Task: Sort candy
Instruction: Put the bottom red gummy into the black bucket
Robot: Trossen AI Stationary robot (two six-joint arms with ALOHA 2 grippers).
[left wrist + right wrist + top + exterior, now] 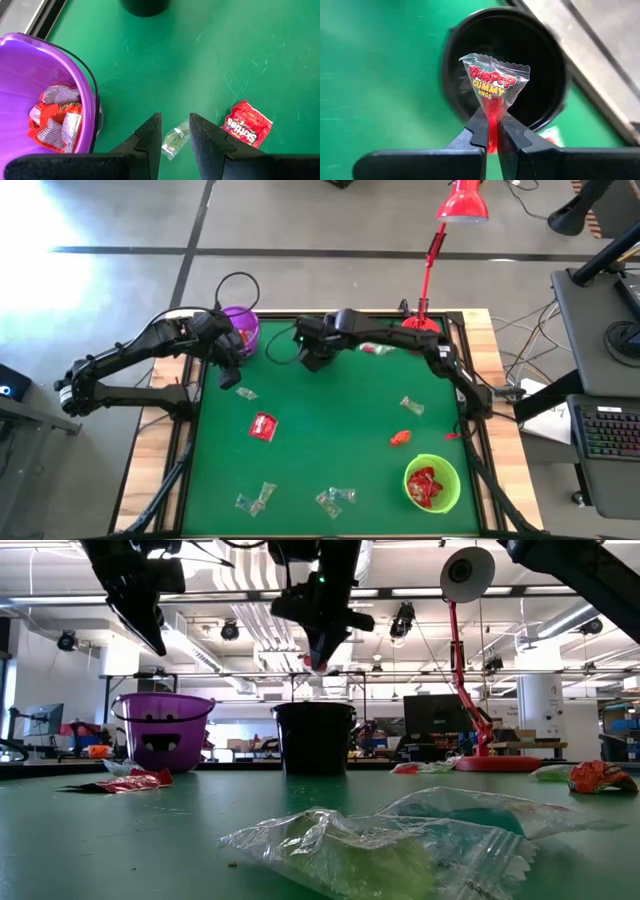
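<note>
My right end effector (491,131) pinches the light, crinkly gummy packet (493,85) by its tapered corner above the black bowl (547,75); slippery film. My left end effector (175,134) hangs apart, empty.

The right arm is reaching across toward the far middle, its gripper (491,131) pointing down with fingers pressing together. The left arm is bending inward (elbow out), its gripper (175,131) probably hanging above the surface, fingers parted.
</note>
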